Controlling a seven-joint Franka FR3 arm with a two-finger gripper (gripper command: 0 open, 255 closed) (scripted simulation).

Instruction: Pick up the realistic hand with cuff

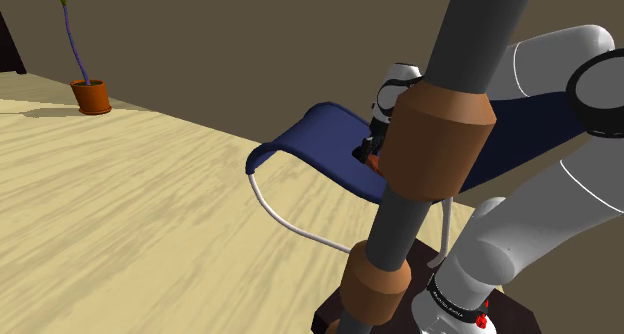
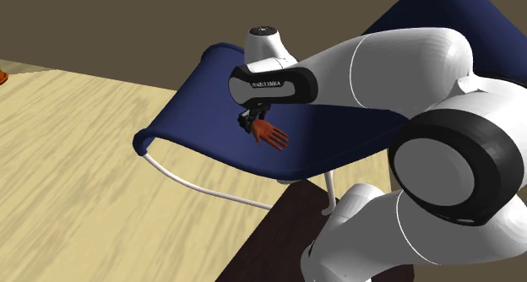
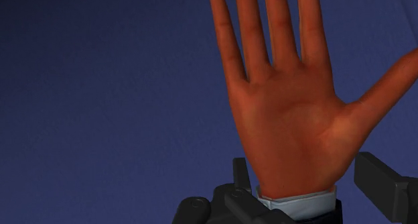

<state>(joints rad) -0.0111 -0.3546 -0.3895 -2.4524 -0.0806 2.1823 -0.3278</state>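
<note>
Hand (image 3: 288, 115): reddish-brown, palm up, digits spread, flat on the blue seat (image 3: 100, 102) of a sling chair.
Cuff (image 3: 298, 204): pale band at the wrist, dark sleeve edge below it.

Gripper (image 3: 308, 163): directly over the wrist end. Jaws open, one black finger on each side of the wrist. A sliver of blue shows between each finger and the wrist, so nothing is gripped.

Key relation: the hand's long axis runs from the cuff, which sits between the jaws, out to the fingertips away from the gripper. The jaws close across that axis at its narrowest part. Judgement: aligned for a wrist grasp; what is left is to close, then lift.

Views:
- Wrist view gives the straddle and the gaps, but not the height above the seat.
- Second exterior view puts the gripper (image 2: 251, 120) low over the seat (image 2: 194, 94), with the hand (image 2: 270, 135) reaching out from under it.
- Shoulder view: a brown-and-grey post (image 1: 435, 142) blocks most of the grasp, leaving an orange sliver of the hand (image 1: 372, 163).
</note>
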